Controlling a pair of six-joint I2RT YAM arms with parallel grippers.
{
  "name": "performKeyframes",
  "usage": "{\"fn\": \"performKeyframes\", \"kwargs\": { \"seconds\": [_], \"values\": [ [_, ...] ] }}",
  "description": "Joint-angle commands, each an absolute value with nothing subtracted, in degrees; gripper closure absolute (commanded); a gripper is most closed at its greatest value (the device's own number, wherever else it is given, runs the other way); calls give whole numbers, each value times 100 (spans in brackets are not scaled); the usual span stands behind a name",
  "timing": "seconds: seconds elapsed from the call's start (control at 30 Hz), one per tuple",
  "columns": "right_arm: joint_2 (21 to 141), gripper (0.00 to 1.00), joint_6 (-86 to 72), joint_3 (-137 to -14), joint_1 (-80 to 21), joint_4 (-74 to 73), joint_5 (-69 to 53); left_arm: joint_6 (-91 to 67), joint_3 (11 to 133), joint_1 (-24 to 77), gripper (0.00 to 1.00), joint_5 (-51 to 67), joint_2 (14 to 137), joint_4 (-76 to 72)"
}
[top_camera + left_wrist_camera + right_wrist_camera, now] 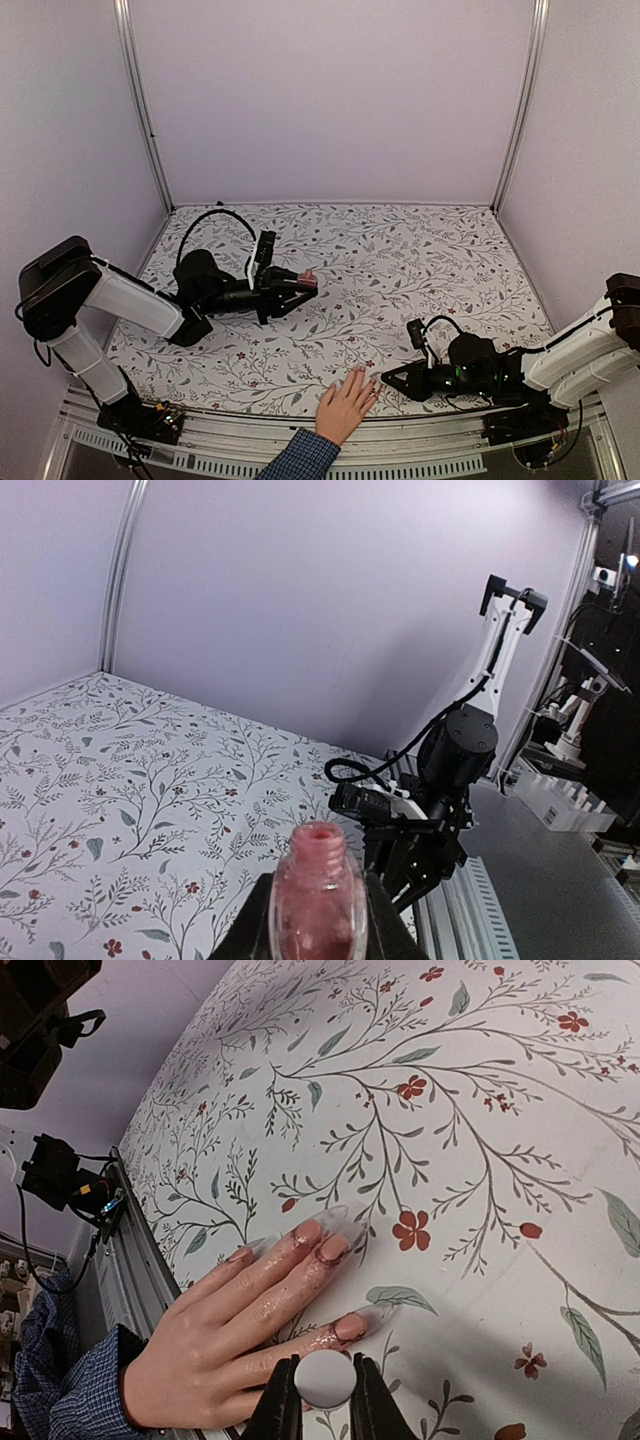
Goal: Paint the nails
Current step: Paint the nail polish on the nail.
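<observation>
A light-skinned hand (345,405) with a blue checked cuff (300,458) lies flat at the table's near edge. Its nails (334,1248) are long and clear-tipped, and glossy pink polish is smeared over three of them and the fingertips' skin (350,1326). My right gripper (324,1390) is shut on a round white cap (324,1376) just above the nearest finger; anything under the cap is hidden. In the top view the right gripper (385,380) points at the fingertips. My left gripper (318,925) is shut on an uncapped pink bottle (318,880), held upright above the table's left middle (303,281).
A floral cloth (400,270) covers the table. A metal rail (420,440) runs along the near edge beside the hand. Pale walls and corner posts (145,110) close in the back and sides. The right arm (445,800) shows in the left wrist view.
</observation>
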State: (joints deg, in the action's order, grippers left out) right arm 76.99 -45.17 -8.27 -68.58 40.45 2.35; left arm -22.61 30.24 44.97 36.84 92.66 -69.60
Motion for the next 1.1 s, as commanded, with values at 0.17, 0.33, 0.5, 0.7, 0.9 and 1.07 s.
{"fn": "performKeyframes", "kwargs": {
  "seconds": [0.17, 0.33, 0.5, 0.7, 0.9, 1.07],
  "values": [
    [7703, 100, -4566, -881, -6926, 4095, 220, -2303, 3003, 4410, 100, 3722, 9324, -7173],
    [7799, 100, -4620, -924, -6956, 4070, 231, -2285, 3015, 4403, 100, 3724, 9333, -7163],
    [7802, 100, -4682, -944, -6961, 4001, 291, -2294, 3015, 4403, 100, 3734, 9352, -7181],
    [7903, 100, -4643, -1004, -6961, 4009, 254, -2285, 3022, 4404, 100, 3738, 9358, -7181],
    [7958, 100, -4630, -1020, -6970, 4027, 222, -2284, 3014, 4395, 100, 3742, 9369, -7181],
    [7974, 100, -4619, -1030, -6975, 4033, 195, -2279, 3006, 4386, 100, 3738, 9360, -7180]
  ]
}}
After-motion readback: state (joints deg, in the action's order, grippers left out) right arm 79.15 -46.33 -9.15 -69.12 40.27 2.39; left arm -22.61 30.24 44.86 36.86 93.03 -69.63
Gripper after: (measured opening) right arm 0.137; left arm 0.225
